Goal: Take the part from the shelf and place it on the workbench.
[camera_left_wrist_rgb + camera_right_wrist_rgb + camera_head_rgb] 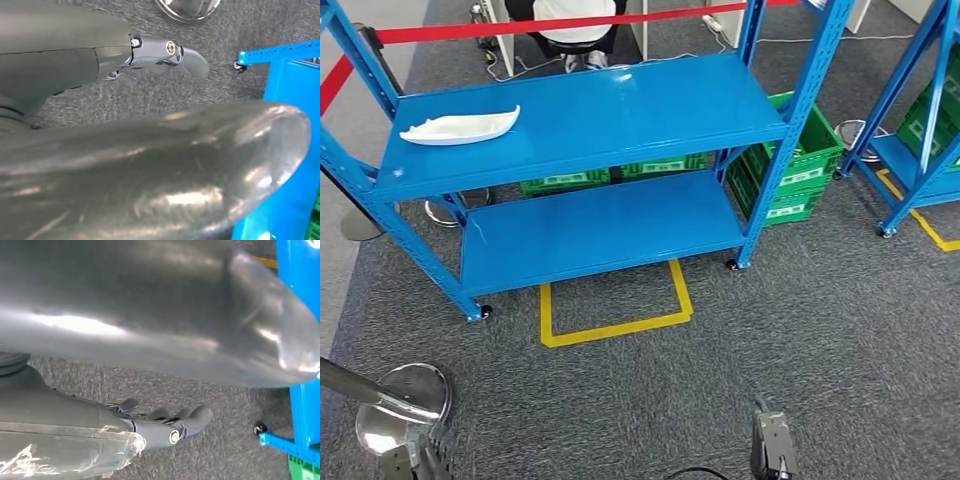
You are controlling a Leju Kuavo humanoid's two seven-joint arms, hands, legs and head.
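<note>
While white part (460,126) lies on shelf (622,110) top, untouched; left hand (158,52), right hand (170,427) spread, holding nothing; pickup, counter drop pending.

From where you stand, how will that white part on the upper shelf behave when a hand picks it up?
The white part looks like a thin moulded shell, so probably stiff and light. It is long with tapered ends, so gripped at one end it may tilt. It lies flat on the smooth blue shelf, so a push would likely slide it, not roll it.

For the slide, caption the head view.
White part lies on the blue shelf's upper level, left end.
</note>
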